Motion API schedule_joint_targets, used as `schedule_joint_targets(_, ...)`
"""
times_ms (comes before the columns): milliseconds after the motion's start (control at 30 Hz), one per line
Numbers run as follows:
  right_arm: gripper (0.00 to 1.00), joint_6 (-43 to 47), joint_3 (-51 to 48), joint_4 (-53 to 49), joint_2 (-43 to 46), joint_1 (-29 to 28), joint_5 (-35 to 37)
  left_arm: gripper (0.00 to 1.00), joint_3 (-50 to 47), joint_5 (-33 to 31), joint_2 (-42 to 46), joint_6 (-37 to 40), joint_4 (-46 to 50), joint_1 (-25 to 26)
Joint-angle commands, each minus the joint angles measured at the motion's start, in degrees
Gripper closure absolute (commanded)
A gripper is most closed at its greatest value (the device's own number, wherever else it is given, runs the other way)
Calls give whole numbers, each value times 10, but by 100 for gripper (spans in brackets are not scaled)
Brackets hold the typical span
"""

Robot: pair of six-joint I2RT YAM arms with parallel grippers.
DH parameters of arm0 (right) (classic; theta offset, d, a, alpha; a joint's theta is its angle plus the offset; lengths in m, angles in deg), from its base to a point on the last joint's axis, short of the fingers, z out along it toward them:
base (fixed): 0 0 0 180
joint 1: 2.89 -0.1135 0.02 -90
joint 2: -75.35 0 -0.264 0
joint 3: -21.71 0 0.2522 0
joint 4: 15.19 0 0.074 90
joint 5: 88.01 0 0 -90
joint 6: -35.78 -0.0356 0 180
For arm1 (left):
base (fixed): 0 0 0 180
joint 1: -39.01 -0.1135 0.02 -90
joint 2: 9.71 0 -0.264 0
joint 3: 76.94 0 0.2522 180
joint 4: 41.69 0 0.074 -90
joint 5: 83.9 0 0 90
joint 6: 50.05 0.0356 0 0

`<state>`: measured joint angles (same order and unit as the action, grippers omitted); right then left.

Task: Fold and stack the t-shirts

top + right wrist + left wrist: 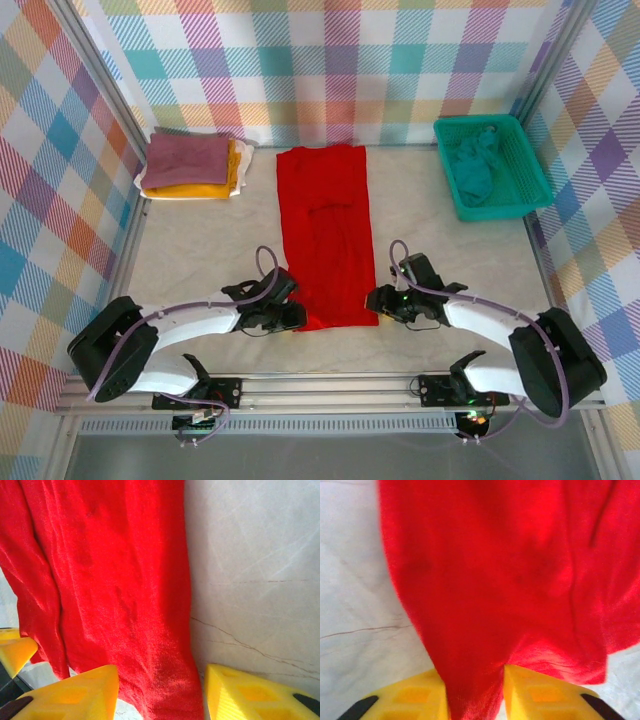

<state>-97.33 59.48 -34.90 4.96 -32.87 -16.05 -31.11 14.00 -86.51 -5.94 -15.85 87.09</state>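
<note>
Red t-shirt point(325, 235) lies mid-frame, long axis top-to-bottom, bottom hem btwn both arms. Left gripper point(475, 685) is closing on bottom-left corner. Right gripper point(161, 682) straddles bottom-right corner, jaws apart, not yet clamped.

From above and behind me, the top camera looks down over the surface point(200, 250). Both wrist cameras face forward, very close, sharing the near hem of the red t-shirt point(325, 230).

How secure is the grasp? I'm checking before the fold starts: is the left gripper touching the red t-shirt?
Touching. The left wrist view shows the red t-shirt bunched into the left gripper, its hem filling the gap between the yellow fingers and lying against both.
</note>
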Motion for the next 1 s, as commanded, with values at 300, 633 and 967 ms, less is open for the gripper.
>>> schedule_joint_targets(300, 50, -3, 17, -67, 53, 0, 35, 89, -17, -10, -8, -5, -67, 9)
schedule_joint_targets(633, 47, -31, 22, -98, 94, 23, 4, 100, -55, -41, 63, -2, -33, 7)
schedule_joint_targets(967, 46, -47, 43, -103, 37, 23, -32, 100, -82, -62, 103, -5, -21, 4)
